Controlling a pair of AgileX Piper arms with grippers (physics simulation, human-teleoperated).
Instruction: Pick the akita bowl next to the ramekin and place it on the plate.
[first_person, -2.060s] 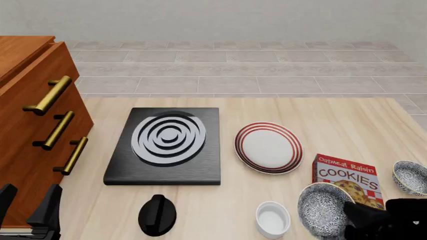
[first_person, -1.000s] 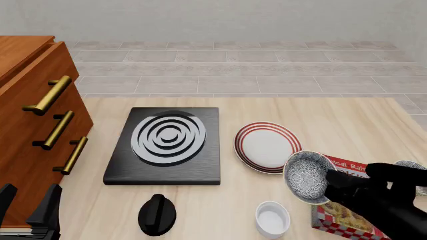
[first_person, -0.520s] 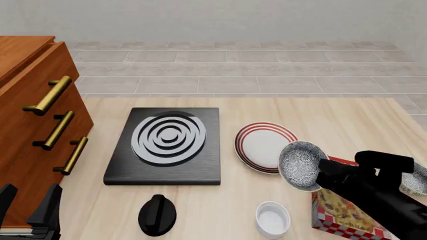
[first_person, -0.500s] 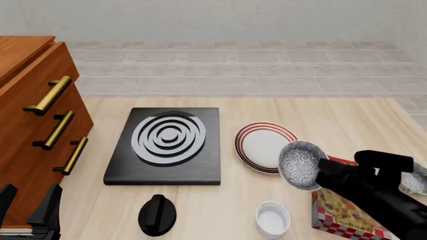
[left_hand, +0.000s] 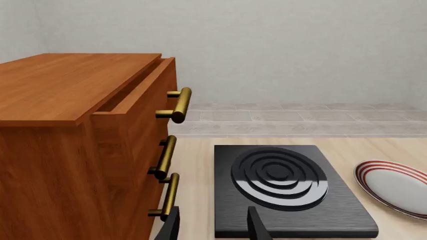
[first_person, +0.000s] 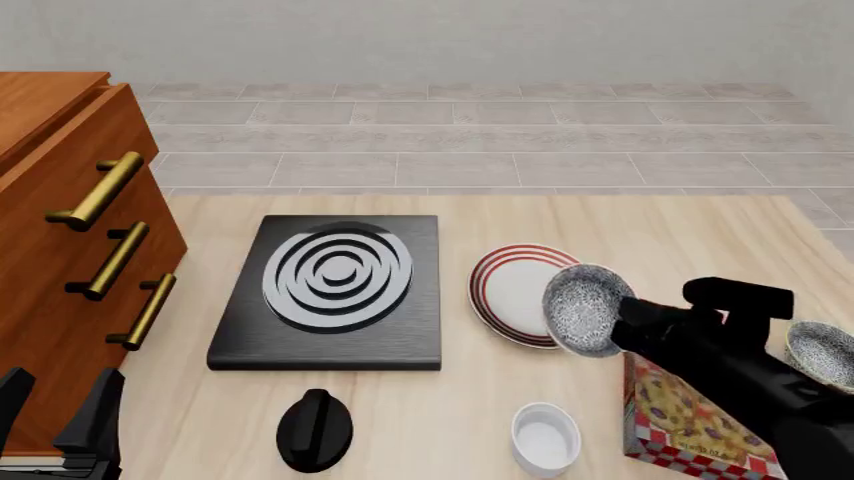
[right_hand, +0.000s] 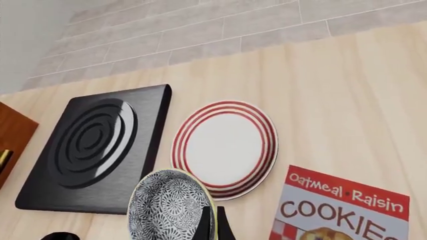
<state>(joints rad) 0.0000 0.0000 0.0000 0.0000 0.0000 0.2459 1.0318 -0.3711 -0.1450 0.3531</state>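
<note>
Speckled bowl held in the air at the plate's edge

The right gripper pinches the rim of the tilted akita bowl, which overlaps the plate at its right side. The box beside it reads "Oatmeal Raisin COOKIES". The left gripper is spread apart, holding nothing.

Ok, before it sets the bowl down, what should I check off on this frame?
1. Right gripper shut on the akita bowl: ok.
2. Bowl level for release: not ok, tipped on its side.
3. Bowl over the plate: not ok, only at its right rim.
4. Plate bare: ok.
5. Ramekin and cookie box out of the path: ok.
6. Left gripper parked, jaws open: ok.
</note>
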